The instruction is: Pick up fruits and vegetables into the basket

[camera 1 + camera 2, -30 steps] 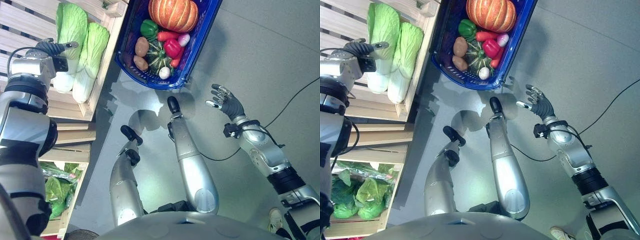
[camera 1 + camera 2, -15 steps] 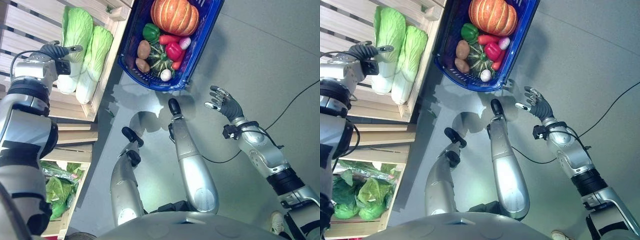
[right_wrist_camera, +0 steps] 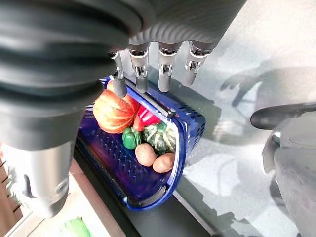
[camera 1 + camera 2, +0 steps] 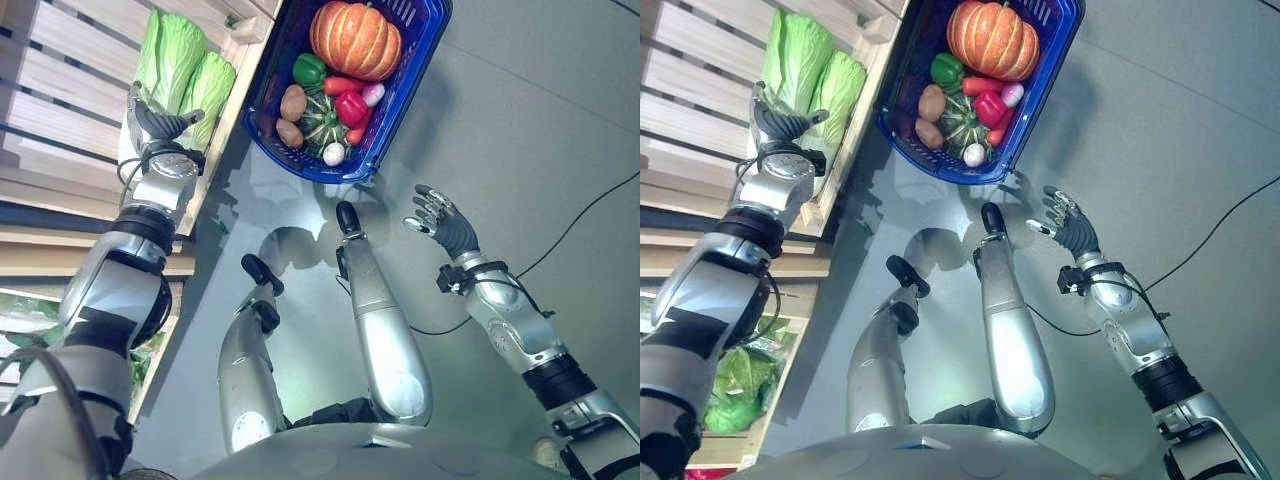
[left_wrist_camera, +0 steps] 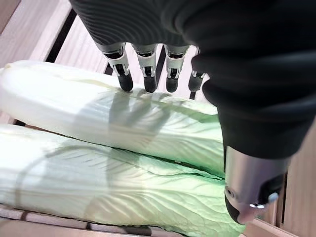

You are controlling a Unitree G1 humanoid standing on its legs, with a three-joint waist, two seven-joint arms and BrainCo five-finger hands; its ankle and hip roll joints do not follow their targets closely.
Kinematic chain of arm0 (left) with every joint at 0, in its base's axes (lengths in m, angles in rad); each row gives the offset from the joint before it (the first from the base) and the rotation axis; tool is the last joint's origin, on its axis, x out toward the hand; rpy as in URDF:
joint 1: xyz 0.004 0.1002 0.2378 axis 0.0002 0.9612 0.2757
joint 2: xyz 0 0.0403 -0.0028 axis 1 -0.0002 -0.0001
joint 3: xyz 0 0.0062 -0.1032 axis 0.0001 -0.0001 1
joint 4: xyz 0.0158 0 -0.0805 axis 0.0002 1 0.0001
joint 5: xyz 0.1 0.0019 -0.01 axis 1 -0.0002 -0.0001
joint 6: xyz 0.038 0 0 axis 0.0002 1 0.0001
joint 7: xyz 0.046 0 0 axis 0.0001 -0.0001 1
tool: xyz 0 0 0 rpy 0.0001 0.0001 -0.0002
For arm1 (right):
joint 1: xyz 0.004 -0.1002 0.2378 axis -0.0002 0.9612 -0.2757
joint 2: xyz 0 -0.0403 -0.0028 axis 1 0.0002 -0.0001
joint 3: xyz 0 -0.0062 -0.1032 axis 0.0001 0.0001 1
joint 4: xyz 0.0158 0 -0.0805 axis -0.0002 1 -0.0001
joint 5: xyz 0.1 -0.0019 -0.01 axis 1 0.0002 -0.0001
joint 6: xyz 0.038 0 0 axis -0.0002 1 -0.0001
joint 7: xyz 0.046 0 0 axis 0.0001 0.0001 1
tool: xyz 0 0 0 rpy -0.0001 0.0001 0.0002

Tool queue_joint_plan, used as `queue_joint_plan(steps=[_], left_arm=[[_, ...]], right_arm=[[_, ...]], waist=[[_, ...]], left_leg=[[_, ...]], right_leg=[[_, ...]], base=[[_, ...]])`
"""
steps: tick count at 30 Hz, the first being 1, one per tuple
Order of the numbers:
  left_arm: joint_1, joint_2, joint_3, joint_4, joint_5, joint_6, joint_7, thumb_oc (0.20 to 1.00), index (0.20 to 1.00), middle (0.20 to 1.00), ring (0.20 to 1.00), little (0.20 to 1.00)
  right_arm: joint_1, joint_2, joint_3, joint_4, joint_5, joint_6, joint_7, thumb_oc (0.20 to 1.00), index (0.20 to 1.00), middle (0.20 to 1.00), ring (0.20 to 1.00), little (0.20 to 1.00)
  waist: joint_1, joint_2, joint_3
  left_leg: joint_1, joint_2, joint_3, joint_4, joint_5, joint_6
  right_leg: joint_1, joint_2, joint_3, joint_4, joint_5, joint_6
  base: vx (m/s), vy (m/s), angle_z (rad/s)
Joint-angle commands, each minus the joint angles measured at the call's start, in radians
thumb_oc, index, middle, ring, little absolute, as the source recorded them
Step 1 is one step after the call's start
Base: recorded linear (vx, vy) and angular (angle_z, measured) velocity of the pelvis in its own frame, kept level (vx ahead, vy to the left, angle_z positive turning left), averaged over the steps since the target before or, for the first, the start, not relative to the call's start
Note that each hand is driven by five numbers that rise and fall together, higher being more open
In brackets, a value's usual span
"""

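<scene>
Moved to the right since a second ago: left hand (image 4: 160, 122), now over the two napa cabbages (image 4: 185, 75) on the slatted wooden shelf (image 4: 60, 100), where before hung at their left side. Seen in the left wrist view with fingers (image 5: 126, 81) straight and spread, tips just above or touching the farther cabbage, thumb (image 5: 249, 197) apart on the other side; nothing gripped yet. Judged as the reach before a grasp, so the cabbage pick probably the step in hand.

Largest first. Grey floor (image 4: 520, 120), smooth and a little shiny. Beside it the shelf of pale wooden slats, with a lower crate of leafy greens (image 4: 740, 385) under it. Then the blue plastic basket (image 4: 405, 90) on the floor, just beside the shelf edge, already quite full: orange pumpkin (image 4: 356, 38), small striped green squash (image 4: 322, 112), red pepper (image 4: 350, 106), green pepper (image 4: 309, 68), two potatoes (image 4: 293, 102), a small white-and-pink radish (image 4: 374, 94).

Right hand (image 4: 440, 218) idle over the floor, near the basket, fingers relaxed and open, holding nothing.
</scene>
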Motion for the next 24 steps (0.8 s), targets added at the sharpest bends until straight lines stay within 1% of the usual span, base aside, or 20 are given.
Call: queue_joint_plan(steps=[1,6,10,12,16,18,22,23,24], left_arm=[[0.004,0.007,0.076,-0.042,0.099,-0.03,0.076,1.0,1.0,1.0,1.0,1.0],[-0.018,0.025,0.079,-0.037,0.148,-0.007,0.134,1.0,1.0,1.0,1.0,1.0],[-0.049,0.041,0.071,-0.005,0.158,0.033,0.119,1.0,1.0,1.0,1.0,1.0],[-0.079,0.058,0.055,0.041,0.172,0.071,0.104,1.0,1.0,1.0,1.0,1.0],[-0.107,0.074,0.047,0.115,0.143,0.1,0.091,1.0,1.0,1.0,1.0,1.0],[-0.117,0.084,0.043,0.141,0.161,0.102,0.105,1.0,1.0,1.0,1.0,1.0],[-0.126,0.099,0.068,0.141,0.157,0.06,0.215,1.0,1.0,1.0,1.0,1.0],[-0.125,0.099,0.068,0.141,0.157,0.06,0.215,1.0,1.0,1.0,1.0,1.0],[-0.121,0.097,0.085,0.127,0.159,0.057,0.248,1.0,1.0,1.0,1.0,1.0]], right_arm=[[0.013,0.0,-0.005,-0.023,-0.022,-0.08,-0.021,1.0,1.0,1.0,1.0,1.0],[0.012,0.009,0.008,-0.011,-0.026,-0.098,-0.027,1.0,1.0,1.0,1.0,1.0],[0.005,0.016,0.015,-0.005,-0.02,-0.104,-0.033,1.0,1.0,1.0,1.0,1.0],[-0.003,0.022,0.018,-0.001,-0.015,-0.101,-0.032,1.0,1.0,1.0,1.0,1.0],[-0.015,0.024,0.025,0.008,-0.005,-0.1,-0.031,1.0,1.0,1.0,1.0,1.0],[-0.019,0.024,0.025,0.009,-0.003,-0.097,-0.029,1.0,1.0,1.0,1.0,1.0],[-0.018,0.027,0.031,0.009,0.003,-0.102,-0.031,1.0,1.0,1.0,1.0,1.0],[-0.018,0.027,0.031,0.009,0.003,-0.103,-0.031,1.0,1.0,1.0,1.0,1.0],[-0.014,0.03,0.032,0.009,0.003,-0.108,-0.035,1.0,1.0,1.0,1.0,1.0]], waist=[[-0.008,0.006,0.062],[-0.002,0.001,0.062],[-0.002,-0.008,0.062],[-0.006,-0.015,0.062],[-0.011,-0.025,0.062],[-0.013,-0.028,0.062],[-0.011,-0.034,0.062],[-0.012,-0.034,0.062],[-0.009,-0.035,0.062]], left_leg=[[-0.027,0.019,-0.004,0.158,-0.12,0.002],[-0.019,0.022,-0.006,0.154,-0.119,0.002],[-0.024,0.026,-0.006,0.16,-0.122,0.003],[-0.031,0.03,-0.005,0.163,-0.129,0.006],[-0.045,0.036,-0.004,0.177,-0.137,0.011],[-0.049,0.039,-0.004,0.181,-0.138,0.011],[-0.059,0.042,-0.011,0.193,-0.145,0.012],[-0.059,0.042,-0.011,0.193,-0.145,0.012],[-0.058,0.041,-0.013,0.194,-0.148,0.012]], right_leg=[[0.067,0.023,-0.067,-0.053,-0.05,0.001],[0.085,0.022,-0.074,-0.063,-0.05,0.003],[0.086,0.026,-0.076,-0.065,-0.046,0.005],[0.086,0.03,-0.075,-0.068,-0.042,0.007],[0.079,0.038,-0.071,-0.065,-0.041,0.007],[0.078,0.041,-0.069,-0.064,-0.041,0.006],[0.074,0.046,-0.063,-0.053,-0.047,0.003],[0.074,0.046,-0.063,-0.052,-0.048,0.003],[0.075,0.046,-0.065,-0.05,-0.05,0.003]], base=[[-0.03,-0.042,0.09],[-0.02,-0.029,0.01],[-0.02,-0.05,0.02],[-0.02,-0.057,0.08],[0.0,-0.029,0.01],[0.0,-0.01,-0.02],[0.01,-0.024,-0.05],[0.01,-0.016,-0.04],[0.01,-0.017,-0.04]])
